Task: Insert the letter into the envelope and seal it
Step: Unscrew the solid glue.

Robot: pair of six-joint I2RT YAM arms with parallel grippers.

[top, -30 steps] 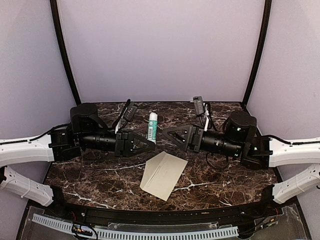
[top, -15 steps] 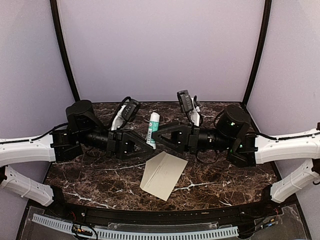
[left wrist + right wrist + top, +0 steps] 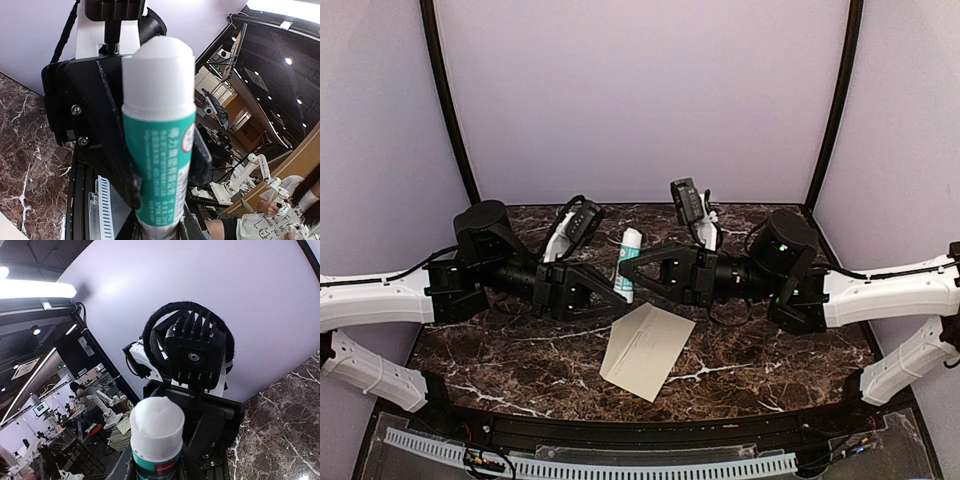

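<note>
The left gripper (image 3: 622,291) and right gripper (image 3: 624,268) squeeze the glue stick (image 3: 629,250). At 6 o'clock, the envelope (image 3: 647,350) lies flat, pointing toward 1 o'clock.

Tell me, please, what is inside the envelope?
Only the cream outside of the envelope shows, flat on the marble table; its inside is covered, so any letter there cannot be seen.

One envelope (image 3: 647,349), one glue stick (image 3: 627,262)
</note>
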